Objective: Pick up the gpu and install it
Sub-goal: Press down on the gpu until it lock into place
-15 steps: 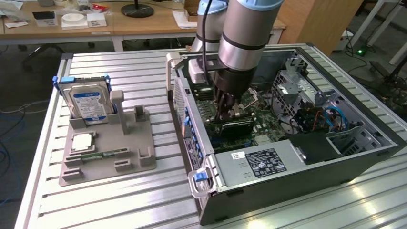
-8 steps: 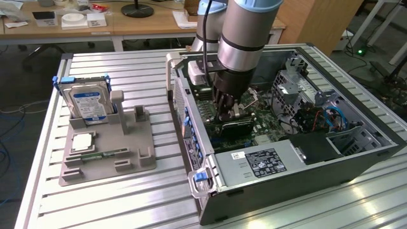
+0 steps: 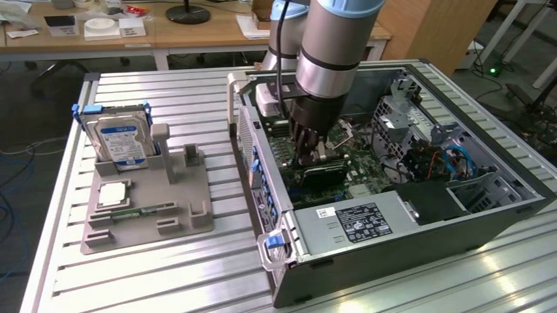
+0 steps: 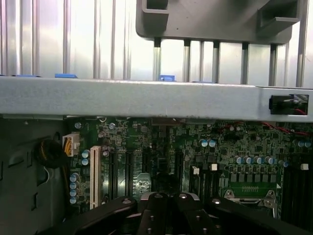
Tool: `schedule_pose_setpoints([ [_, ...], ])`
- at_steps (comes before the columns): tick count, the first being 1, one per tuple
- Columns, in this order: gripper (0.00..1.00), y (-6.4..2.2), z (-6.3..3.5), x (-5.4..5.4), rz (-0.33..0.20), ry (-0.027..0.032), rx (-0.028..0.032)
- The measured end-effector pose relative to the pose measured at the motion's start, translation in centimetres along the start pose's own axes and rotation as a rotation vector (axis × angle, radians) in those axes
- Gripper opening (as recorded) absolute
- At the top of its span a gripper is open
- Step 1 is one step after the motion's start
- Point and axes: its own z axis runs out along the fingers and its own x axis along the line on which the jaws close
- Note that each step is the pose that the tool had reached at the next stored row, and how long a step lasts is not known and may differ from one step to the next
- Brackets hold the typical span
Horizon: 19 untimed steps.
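My gripper reaches down into the open computer case, just over the green motherboard. Its fingers are shut together. The gpu, a dark flat card, sits on the motherboard directly below the fingertips. I cannot tell whether the tips touch its top edge. In the wrist view my gripper shows its black fingers meeting with nothing visible between them, above the motherboard and its slots; the gpu is hidden there.
On the exterior view's left, a grey holder carries a hard drive, a small chip and a memory stick. The case's side wall is near the gripper; the drive cage and cables are clear of it.
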Motion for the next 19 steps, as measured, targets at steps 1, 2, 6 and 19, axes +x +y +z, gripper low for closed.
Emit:
schedule_pose_setpoints([
  [1, 0.11, 0.00, 0.05, -0.03, 0.000, -0.0002, 0.0000],
  [2, 0.11, 0.04, 0.07, -0.04, 0.000, -0.0001, 0.0000],
  [6, 0.11, 0.33, 0.13, -0.10, 0.000, 0.0002, -0.0002],
  [19, 0.11, 0.94, 0.50, -0.14, 0.000, 0.0008, 0.0000],
])
